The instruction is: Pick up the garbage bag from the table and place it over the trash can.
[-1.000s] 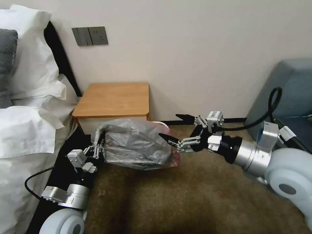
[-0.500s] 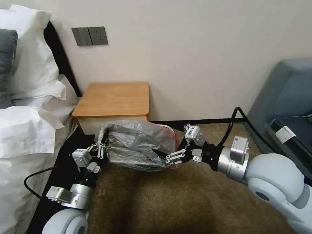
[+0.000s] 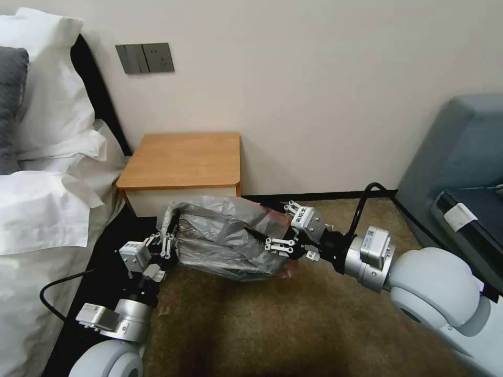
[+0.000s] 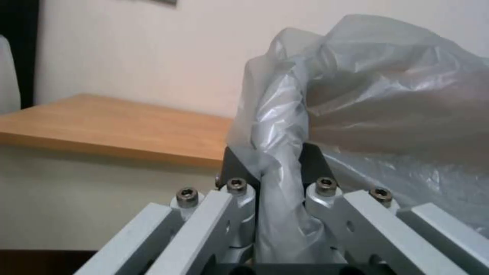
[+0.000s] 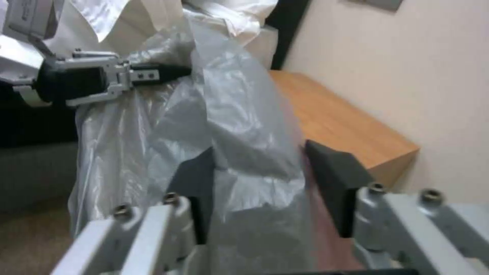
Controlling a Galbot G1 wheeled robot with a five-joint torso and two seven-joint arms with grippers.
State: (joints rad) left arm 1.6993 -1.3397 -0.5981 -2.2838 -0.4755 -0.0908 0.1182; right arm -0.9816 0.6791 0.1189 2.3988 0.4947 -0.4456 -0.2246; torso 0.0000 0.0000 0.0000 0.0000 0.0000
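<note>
The grey translucent garbage bag [image 3: 220,235] hangs spread low in front of the wooden table [image 3: 183,157], its pinkish rim on the right side. My left gripper [image 3: 168,238] is shut on the bag's left edge; the left wrist view shows the plastic [image 4: 357,95] pinched between its fingers [image 4: 237,168]. My right gripper [image 3: 267,224] is at the bag's right edge, open, with one finger inside the plastic. In the right wrist view the bag [image 5: 219,126] passes between the spread fingers [image 5: 331,179]. The trash can is hidden under the bag.
A bed with white sheets [image 3: 42,209] borders the left side. A grey-blue sofa [image 3: 461,152] stands at the right. Brown carpet [image 3: 293,324] lies in front, and the wall runs just behind the table.
My right gripper has swung left and down from open air to the bag's right edge, its fingers now straddling the plastic. The left gripper still holds the bag, nearly unmoved.
</note>
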